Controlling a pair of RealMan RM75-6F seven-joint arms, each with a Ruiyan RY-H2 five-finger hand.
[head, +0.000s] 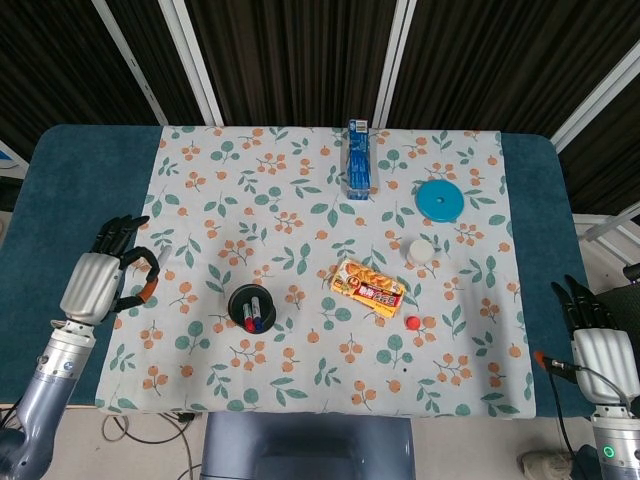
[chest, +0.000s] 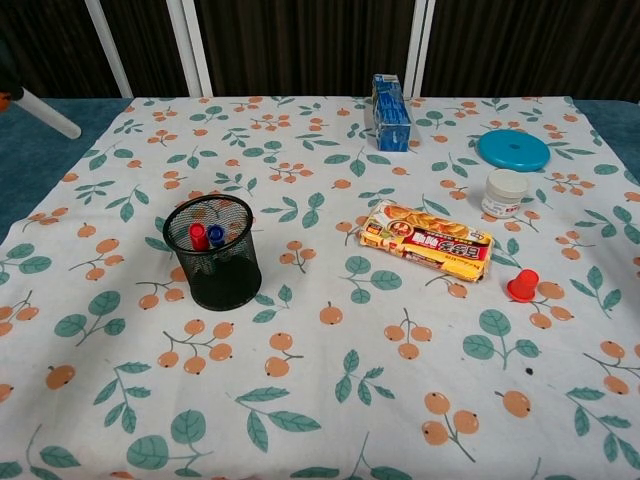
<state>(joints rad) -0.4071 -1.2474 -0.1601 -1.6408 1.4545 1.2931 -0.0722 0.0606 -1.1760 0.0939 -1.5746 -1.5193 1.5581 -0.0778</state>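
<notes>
A black mesh pen holder (head: 251, 307) (chest: 212, 250) stands on the floral cloth with a red marker (chest: 198, 236) and a blue marker (chest: 216, 234) in it. My left hand (head: 100, 276) hovers at the cloth's left edge, well left of the holder. It pinches a pale grey-white marker (chest: 46, 114), whose end juts into the chest view's top left corner; the marker is hard to make out in the head view. My right hand (head: 598, 340) hangs off the table's right side with straight fingers and holds nothing.
On the floral cloth (head: 300, 400) lie a yellow snack pack (head: 368, 287), a small red cap (head: 412, 323), a white jar (head: 421, 250), a blue disc (head: 438, 200) and a blue box (head: 359, 158). Teal table surface (head: 60, 200) flanks the cloth.
</notes>
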